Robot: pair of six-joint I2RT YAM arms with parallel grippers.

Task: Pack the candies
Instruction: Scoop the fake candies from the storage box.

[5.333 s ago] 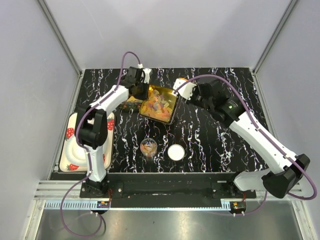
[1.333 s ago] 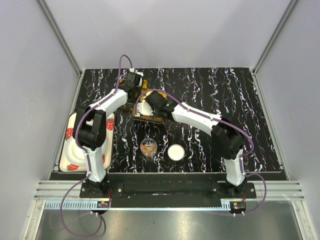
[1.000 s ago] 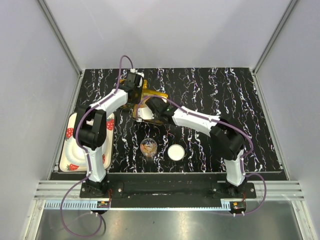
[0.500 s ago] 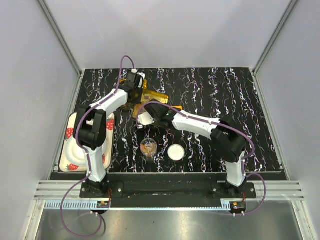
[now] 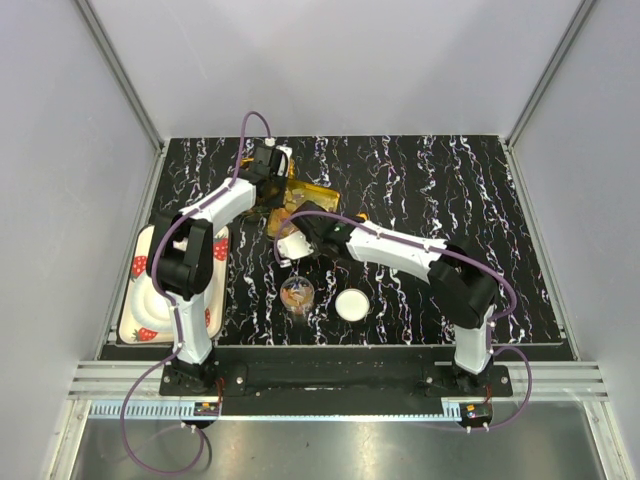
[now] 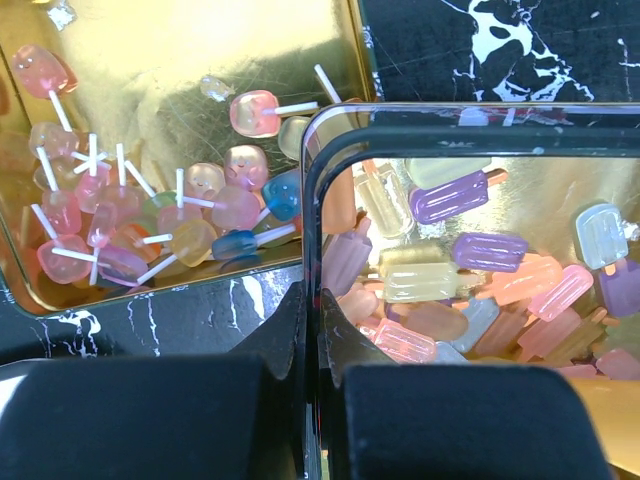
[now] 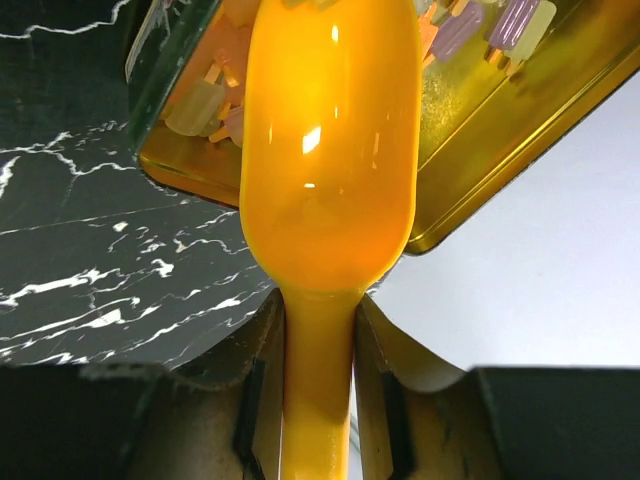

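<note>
Over black marbled tabletop, pinching rim of tilted square gold tin in left gripper, clamping yellow-orange plastic scoop in right gripper, with most pastel candies unpacked in tin, seemingly few inside round clear jar.

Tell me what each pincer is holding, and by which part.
Left pincer grips the gold tin of popsicle candies by its side wall. Right pincer holds the orange scoop by its handle.
</note>
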